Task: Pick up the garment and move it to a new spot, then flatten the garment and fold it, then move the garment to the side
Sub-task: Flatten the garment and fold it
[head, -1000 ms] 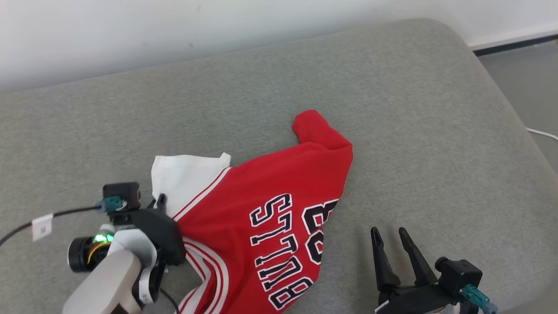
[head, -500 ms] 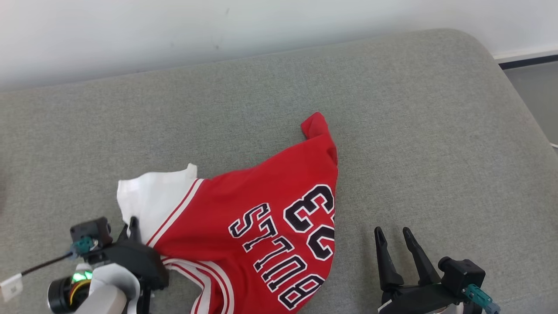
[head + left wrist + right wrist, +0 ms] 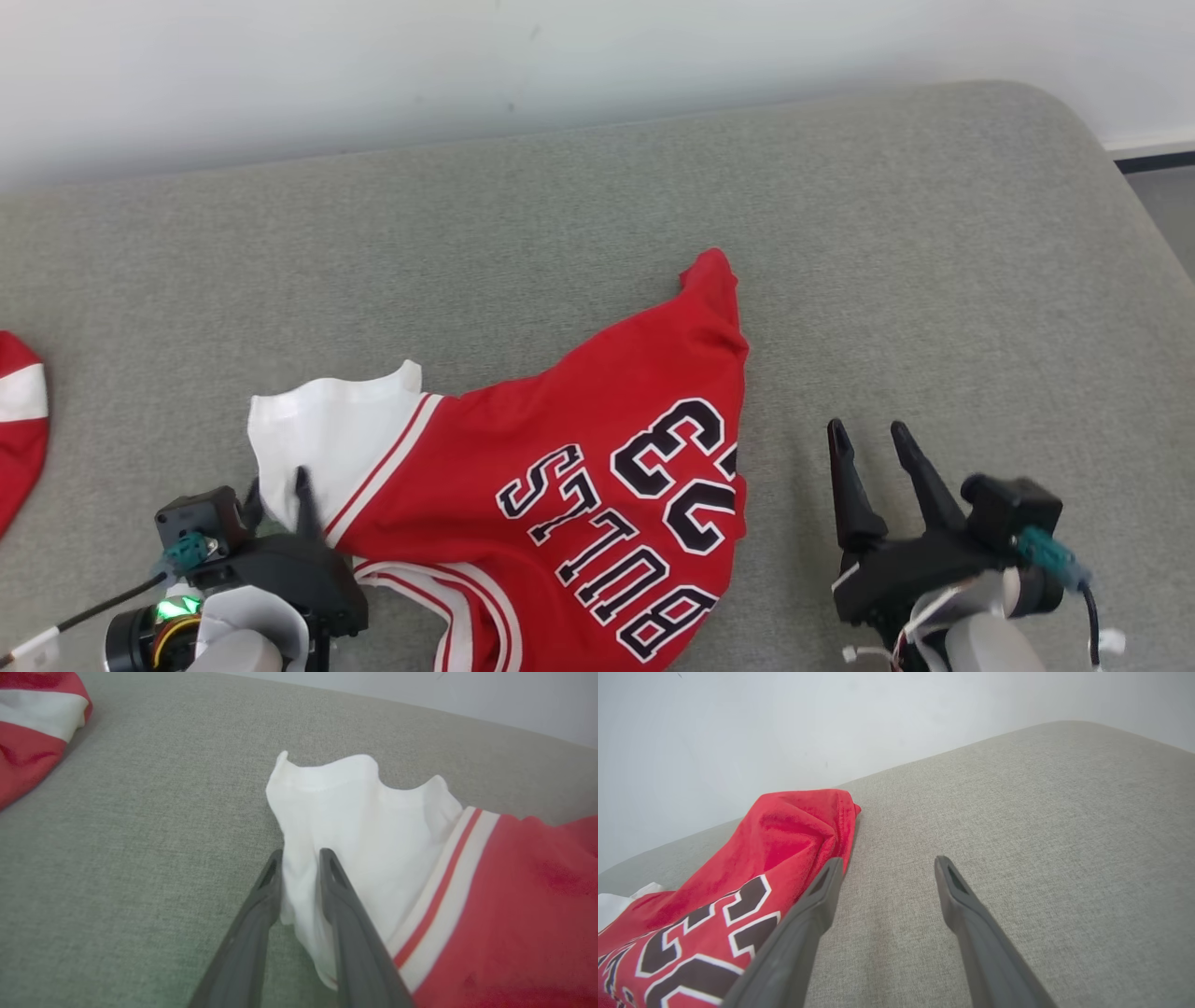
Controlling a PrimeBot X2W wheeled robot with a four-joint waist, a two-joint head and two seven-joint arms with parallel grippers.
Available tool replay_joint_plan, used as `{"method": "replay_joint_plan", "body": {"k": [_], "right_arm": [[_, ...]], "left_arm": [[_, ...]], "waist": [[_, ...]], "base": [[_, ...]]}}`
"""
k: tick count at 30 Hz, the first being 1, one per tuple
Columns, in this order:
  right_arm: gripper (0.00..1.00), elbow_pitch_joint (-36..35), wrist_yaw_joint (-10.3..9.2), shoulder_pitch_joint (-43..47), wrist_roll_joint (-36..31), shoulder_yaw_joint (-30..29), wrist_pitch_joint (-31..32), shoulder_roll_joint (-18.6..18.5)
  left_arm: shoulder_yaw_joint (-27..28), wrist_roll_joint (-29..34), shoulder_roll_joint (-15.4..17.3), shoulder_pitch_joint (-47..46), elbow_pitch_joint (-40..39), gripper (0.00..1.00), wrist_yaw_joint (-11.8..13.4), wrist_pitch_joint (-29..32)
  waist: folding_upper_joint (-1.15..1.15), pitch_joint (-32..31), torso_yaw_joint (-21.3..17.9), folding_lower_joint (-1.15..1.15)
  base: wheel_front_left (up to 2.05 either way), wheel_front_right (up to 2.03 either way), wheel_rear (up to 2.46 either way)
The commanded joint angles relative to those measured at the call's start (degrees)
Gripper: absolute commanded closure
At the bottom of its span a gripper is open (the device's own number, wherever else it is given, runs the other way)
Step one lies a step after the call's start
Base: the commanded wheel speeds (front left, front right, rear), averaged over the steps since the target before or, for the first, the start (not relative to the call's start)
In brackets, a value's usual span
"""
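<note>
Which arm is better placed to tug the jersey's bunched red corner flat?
Right, probably: the right gripper is open beside the jersey's red edge, while the left gripper pinches the white sleeve opposite.

Right side of the grey cushion (image 3: 934,261) is all bare fabric, plenty of room there, same for the strip along the far edge below the wall (image 3: 373,75). In the way: the red jersey (image 3: 579,392) sprawled over the near middle, plus another red-and-white garment (image 3: 14,448) poking in at the left edge.
</note>
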Motion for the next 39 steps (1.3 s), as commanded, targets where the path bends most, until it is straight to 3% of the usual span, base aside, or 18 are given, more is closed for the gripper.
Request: {"method": "replay_joint_plan", "body": {"k": [1, 11, 18, 26, 39], "right_arm": [[0.0, -0.19, -0.13, -1.64, -1.2, -0.85, 2.26, 0.14], [0.0, -0.43, -0.13, -9.89, -8.6, -5.27, 20.98, -0.34], [0.0, 0.65, -0.13, -14.07, -11.0, -8.5, 31.83, -2.05], [0.0, 4.49, -0.13, -18.0, -14.16, -10.96, 36.0, -5.81], [0.0, 11.32, -0.13, -23.21, -18.57, -13.33, 38.49, -6.91]], "left_arm": [[-0.33, 0.96, -0.39, 0.56, -0.22, 0.0, -0.06, -1.22], [-1.05, 7.32, 0.2, 2.87, -6.09, 0.0, -3.36, -5.7], [1.48, 14.67, -1.73, 8.67, -14.31, 0.0, -4.93, -5.83], [3.19, 20.44, -5.25, 13.75, -19.26, 0.0, -7.08, -5.85], [5.5, 23.47, -7.83, 13.55, -18.17, 0.0, -10.47, -5.86]], "waist": [[0.0, -0.22, 1.09, 0.0], [0.0, 0.02, 6.73, 0.0], [0.0, 0.21, 11.29, 0.0], [0.0, 1.56, 15.35, 0.0], [0.0, 4.69, 18.21, 0.0]], "base": [[0.0, 0.0, 0.0], [0.0, 0.0, 0.0], [0.0, 0.0, 0.0], [0.0, 0.0, 0.0], [0.0, 0.0, 0.0]]}}
